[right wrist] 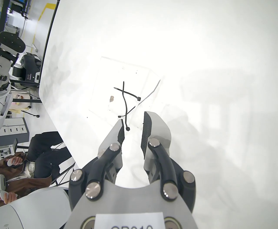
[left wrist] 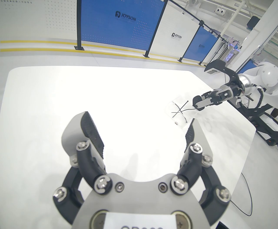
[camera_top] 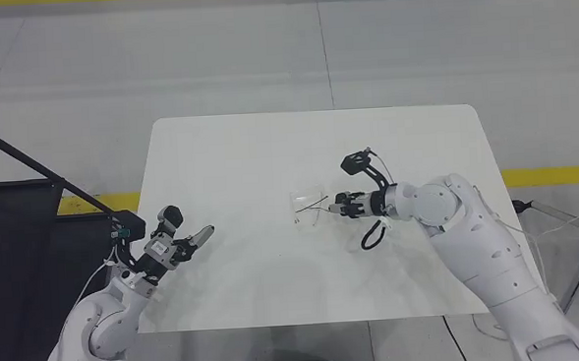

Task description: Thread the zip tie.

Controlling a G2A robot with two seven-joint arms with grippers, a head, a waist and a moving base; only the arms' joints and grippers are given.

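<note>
Three thin black zip ties (right wrist: 124, 99) lie crossed on a clear plastic sheet (right wrist: 104, 86) near the middle of the white table (camera_top: 249, 153). My right gripper (right wrist: 133, 119) is open at the sheet's edge. The head end of one zip tie (right wrist: 127, 129) lies between its fingers, close to one fingertip (right wrist: 120, 128). From the top, the right gripper (camera_top: 332, 206) is just right of the zip ties (camera_top: 313, 205). My left gripper (left wrist: 139, 121) is open and empty above the table's front left (camera_top: 189, 240), far from the zip ties (left wrist: 180, 109).
A black cable loop (camera_top: 371, 237) hangs by the right wrist above the table. A black barrier (camera_top: 15, 210) stands off the table's left edge.
</note>
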